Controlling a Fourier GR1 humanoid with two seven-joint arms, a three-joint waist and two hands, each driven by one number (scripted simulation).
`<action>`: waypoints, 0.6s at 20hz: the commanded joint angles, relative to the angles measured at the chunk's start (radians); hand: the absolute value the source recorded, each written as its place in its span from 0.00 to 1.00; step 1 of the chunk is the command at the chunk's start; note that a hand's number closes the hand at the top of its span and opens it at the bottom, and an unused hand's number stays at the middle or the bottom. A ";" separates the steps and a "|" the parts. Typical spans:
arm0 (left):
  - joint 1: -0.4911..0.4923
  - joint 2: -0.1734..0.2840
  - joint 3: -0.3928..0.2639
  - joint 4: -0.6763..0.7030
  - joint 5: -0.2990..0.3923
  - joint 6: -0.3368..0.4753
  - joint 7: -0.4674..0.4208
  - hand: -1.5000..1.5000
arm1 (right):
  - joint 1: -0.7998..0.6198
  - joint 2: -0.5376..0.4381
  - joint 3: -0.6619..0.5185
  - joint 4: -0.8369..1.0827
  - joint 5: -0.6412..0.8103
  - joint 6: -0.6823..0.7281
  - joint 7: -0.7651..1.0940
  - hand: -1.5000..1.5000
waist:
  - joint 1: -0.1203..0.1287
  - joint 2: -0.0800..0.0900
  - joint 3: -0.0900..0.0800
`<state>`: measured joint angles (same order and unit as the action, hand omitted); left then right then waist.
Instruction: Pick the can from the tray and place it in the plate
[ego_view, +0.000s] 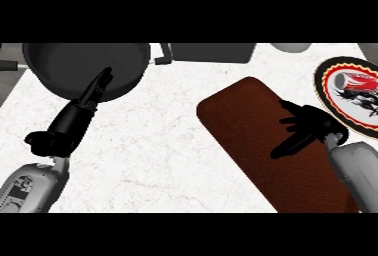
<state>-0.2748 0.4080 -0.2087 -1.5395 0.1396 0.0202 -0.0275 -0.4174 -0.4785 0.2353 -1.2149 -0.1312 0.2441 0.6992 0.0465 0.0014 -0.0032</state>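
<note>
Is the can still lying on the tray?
No, the can lies on the plate, beyond the brown tray.

So the tray (251, 145) sits on the surface (155, 150) right of centre, running at a slant from the middle down toward the near right edge. The plate (325, 75) is just off its far right side, up by the right border, and the can (358, 87) is lying on its side in that plate. A pan (66, 62) is at the far left, with a boxy thing (210, 52) behind centre, next to the pan's right side. The left hand (92, 95) reaches over the pan's near rim, fingers out straight. The right hand (303, 127) is over the tray's right half, fingers spread, close to the plate.
</note>
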 joint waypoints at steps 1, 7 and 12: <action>0.033 -0.003 -0.011 -0.067 -0.014 -0.010 -0.006 0.50 | -0.162 -0.002 0.038 0.071 0.046 0.058 0.160 0.00 | -0.016 -0.001 0.003; 0.019 -0.023 0.000 -0.043 -0.017 -0.028 -0.007 0.50 | -0.307 0.050 -0.044 0.182 -0.114 0.170 0.426 0.00 | -0.035 0.001 0.003; 0.055 0.007 0.041 -0.026 0.002 -0.066 -0.055 0.50 | -0.379 0.077 -0.046 0.279 -0.250 0.242 0.532 0.00 | -0.028 0.004 0.002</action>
<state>-0.2136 0.4206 -0.1731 -1.6001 0.1359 -0.0207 -0.0536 -0.7109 -0.4280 0.2014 -1.0100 -0.2945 0.3725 1.0312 0.0194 0.0006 -0.0009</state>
